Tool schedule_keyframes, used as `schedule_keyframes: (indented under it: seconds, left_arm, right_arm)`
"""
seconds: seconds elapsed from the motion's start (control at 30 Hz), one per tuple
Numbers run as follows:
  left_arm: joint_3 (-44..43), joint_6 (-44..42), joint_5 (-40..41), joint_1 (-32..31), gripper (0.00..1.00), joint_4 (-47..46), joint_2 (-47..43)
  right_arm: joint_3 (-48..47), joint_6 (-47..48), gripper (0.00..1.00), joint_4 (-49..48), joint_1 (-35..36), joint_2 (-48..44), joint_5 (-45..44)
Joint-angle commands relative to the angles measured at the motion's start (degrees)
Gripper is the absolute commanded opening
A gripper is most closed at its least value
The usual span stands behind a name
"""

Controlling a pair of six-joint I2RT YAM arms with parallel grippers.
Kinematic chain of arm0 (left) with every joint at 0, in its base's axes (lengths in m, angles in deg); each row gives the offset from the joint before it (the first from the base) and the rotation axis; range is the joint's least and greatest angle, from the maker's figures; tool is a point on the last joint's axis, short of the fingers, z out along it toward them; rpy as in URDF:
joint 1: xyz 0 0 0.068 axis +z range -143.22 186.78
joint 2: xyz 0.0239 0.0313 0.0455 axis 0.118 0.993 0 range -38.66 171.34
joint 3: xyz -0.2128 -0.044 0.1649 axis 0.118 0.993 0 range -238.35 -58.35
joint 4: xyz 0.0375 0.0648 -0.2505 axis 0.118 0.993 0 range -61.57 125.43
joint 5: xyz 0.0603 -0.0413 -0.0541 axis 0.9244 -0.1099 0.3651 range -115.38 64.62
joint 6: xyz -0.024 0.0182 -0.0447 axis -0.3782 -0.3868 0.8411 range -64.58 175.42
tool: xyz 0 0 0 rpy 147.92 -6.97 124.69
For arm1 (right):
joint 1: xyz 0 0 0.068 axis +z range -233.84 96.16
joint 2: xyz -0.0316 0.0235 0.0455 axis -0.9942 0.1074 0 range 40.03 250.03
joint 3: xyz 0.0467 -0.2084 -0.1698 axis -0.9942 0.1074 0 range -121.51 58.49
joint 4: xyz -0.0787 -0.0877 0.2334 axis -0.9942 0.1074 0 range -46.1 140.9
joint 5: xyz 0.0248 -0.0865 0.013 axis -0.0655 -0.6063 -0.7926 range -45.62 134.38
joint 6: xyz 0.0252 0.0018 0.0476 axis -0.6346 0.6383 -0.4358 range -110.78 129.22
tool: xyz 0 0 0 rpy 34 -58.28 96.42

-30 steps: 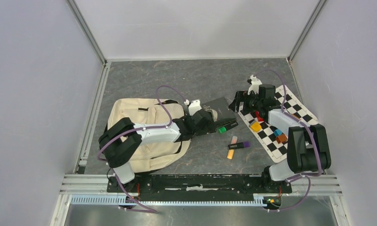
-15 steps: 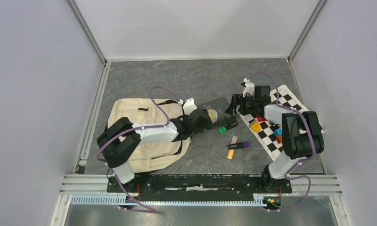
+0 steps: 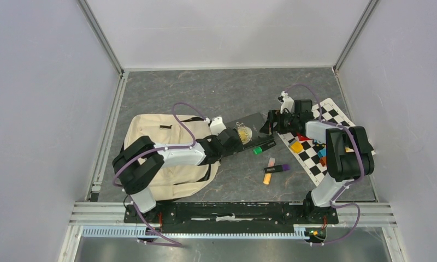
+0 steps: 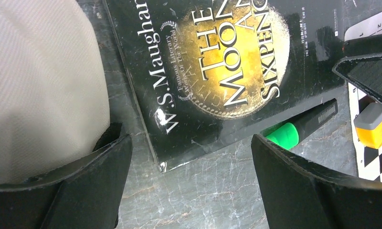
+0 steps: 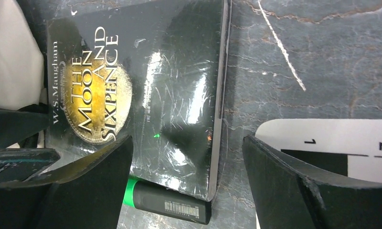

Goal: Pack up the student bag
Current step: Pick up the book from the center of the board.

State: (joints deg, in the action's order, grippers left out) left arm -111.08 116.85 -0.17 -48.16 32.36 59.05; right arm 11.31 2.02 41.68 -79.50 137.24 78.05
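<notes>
Student bag (image 3: 151,130) partly hidden under left arm (image 3: 178,154), book (image 3: 254,124) perhaps touching it, left pincer (image 4: 186,143) and right pincer (image 5: 186,143) spread wide.

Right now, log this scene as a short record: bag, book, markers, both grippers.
bag: cream student bag, lying flat on the left of the table
book: black book, flat on the table beside the bag, not packed
left gripper: open, straddling the book's corner nearest the bag
right gripper: open, over the book's opposite edge
markers: green marker against the book; purple marker and orange marker loose nearby
</notes>
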Motion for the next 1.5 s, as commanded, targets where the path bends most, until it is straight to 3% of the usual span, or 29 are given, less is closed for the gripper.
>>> schedule_keyframes:
  seconds: [0.0, 0.13, 0.37, 0.93, 1.17, 1.47]
  left_arm:
    - [-1.49, -0.30, -0.95, 2.22, 1.00, 0.12, 3.41]
    - [-1.15, -0.13, -2.97, 2.64, 1.00, -3.57, 4.40]
    - [-0.78, -2.61, -6.38, 3.26, 1.00, -13.12, 5.64]
    - [-8.08, -12.22, -6.30, 0.38, 1.00, -22.63, -7.25]
    - [-7.63, -12.32, -6.23, -1.92, 1.00, -23.35, -10.46]
    - [-0.81, -11.33, 2.71, -5.51, 1.00, -15.60, -21.55]
  right_arm:
    - [-2.72, 0.97, 0.88, 0.61, 0.55, 2.71, 4.21]
    - [-4.31, 2.01, 0.87, 3.69, 1.79, 4.94, 5.14]
    - [-2.28, -3.52, 0.83, 0.42, 2.59, 5.07, 11.27]
    - [5.23, -12.54, 0.75, -4.08, 4.01, -3.03, 7.21]
    - [5.49, -14.88, 0.75, -6.67, 7.51, -2.49, 7.42]
    - [3.64, -19.68, 0.75, -11.12, 15.98, -1.04, 6.87]
